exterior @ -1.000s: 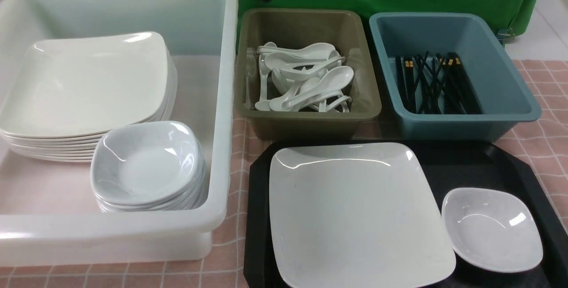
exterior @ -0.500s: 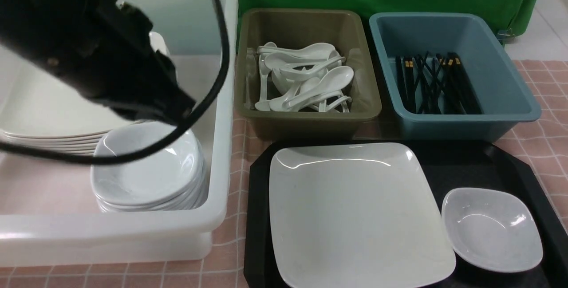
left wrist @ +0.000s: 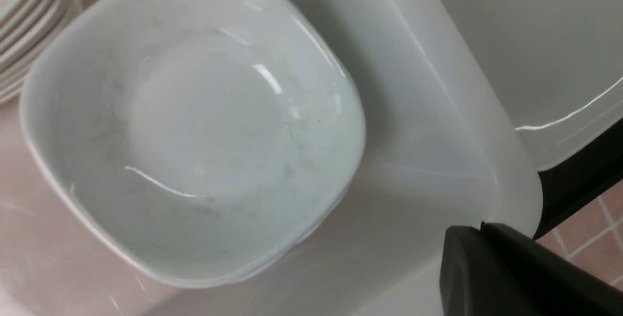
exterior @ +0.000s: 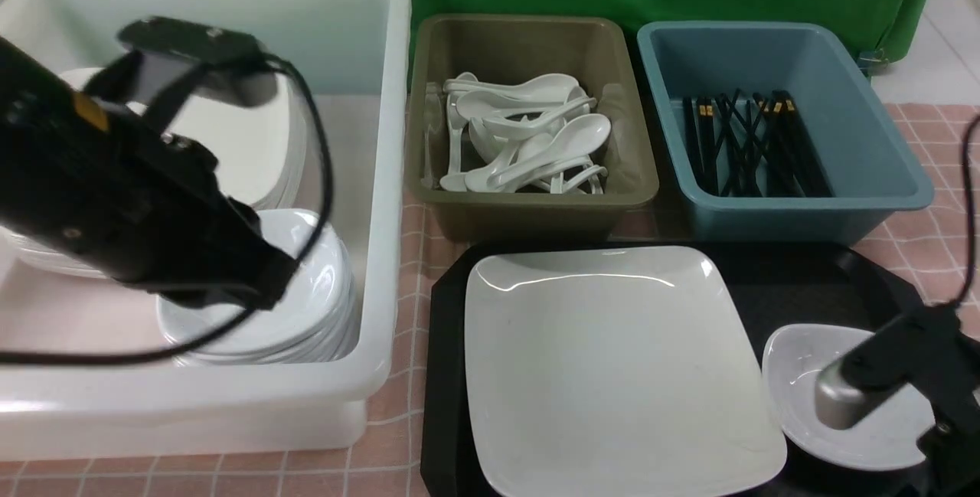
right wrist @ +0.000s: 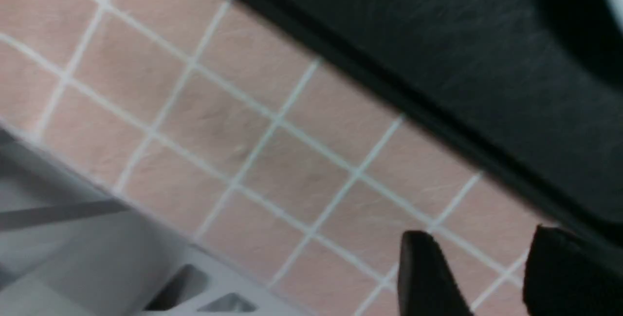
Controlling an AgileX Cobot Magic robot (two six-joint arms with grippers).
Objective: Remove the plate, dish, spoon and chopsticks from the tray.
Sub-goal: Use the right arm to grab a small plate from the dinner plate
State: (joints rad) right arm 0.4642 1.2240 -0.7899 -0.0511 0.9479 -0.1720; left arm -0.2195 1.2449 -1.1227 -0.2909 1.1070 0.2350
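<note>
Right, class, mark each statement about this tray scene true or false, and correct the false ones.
1. The plate lies on the tray. True.
2. The dish sits on the plate. False: it lies beside the plate, on the tray.
3. The spoons are in the blue tub. False: they are in the olive tub; the blue tub holds chopsticks.
4. A stack of dishes stands in the white bin. True.
5. The right end effector grips the dish. False: its jaws stand open, with nothing between them.
</note>
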